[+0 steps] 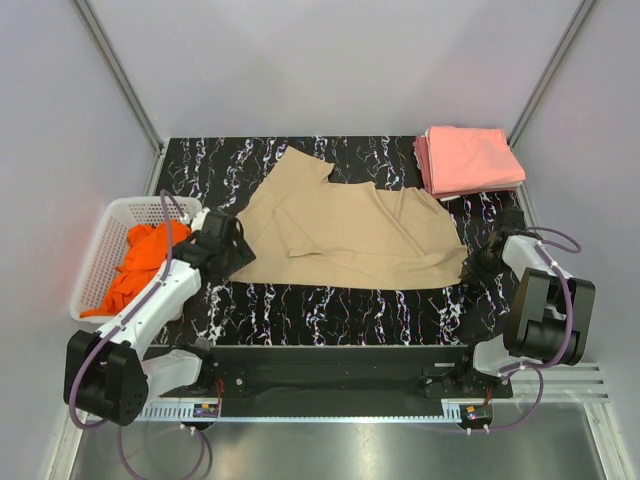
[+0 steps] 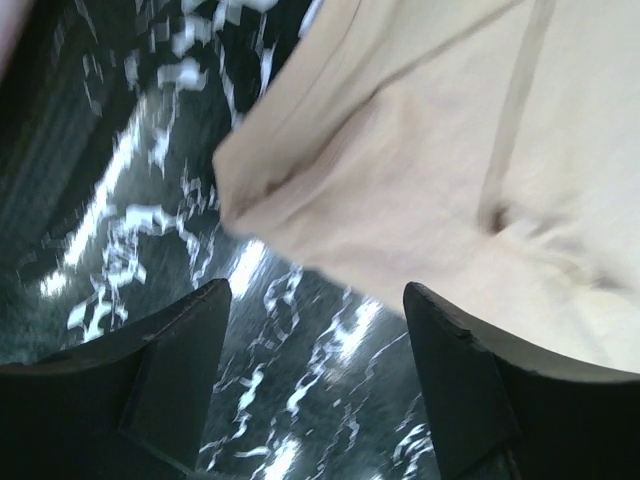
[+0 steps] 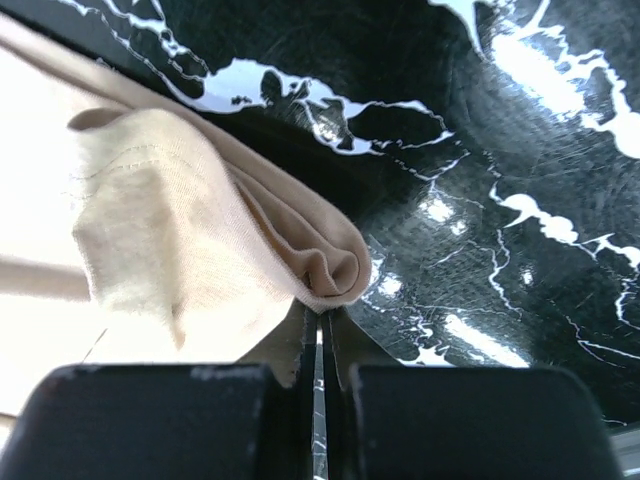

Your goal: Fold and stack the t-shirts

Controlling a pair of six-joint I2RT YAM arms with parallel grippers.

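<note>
A tan t-shirt (image 1: 350, 235) lies spread and creased across the middle of the black marbled table. My left gripper (image 1: 235, 250) sits at the shirt's left edge. In the left wrist view the gripper (image 2: 318, 300) stands open over bare table, with the tan cloth (image 2: 450, 150) just beyond its fingertips. My right gripper (image 1: 470, 262) is at the shirt's right corner. In the right wrist view it (image 3: 320, 312) is shut on a bunched fold of the tan cloth (image 3: 180, 240). An orange t-shirt (image 1: 145, 262) is heaped in the basket. Salmon-pink folded t-shirts (image 1: 468, 160) are stacked at the back right.
A white lattice basket (image 1: 110, 215) stands off the table's left edge, beside the left arm. Grey walls close in the table on three sides. The dark marbled tabletop (image 1: 330, 310) shows bare in front of the tan shirt.
</note>
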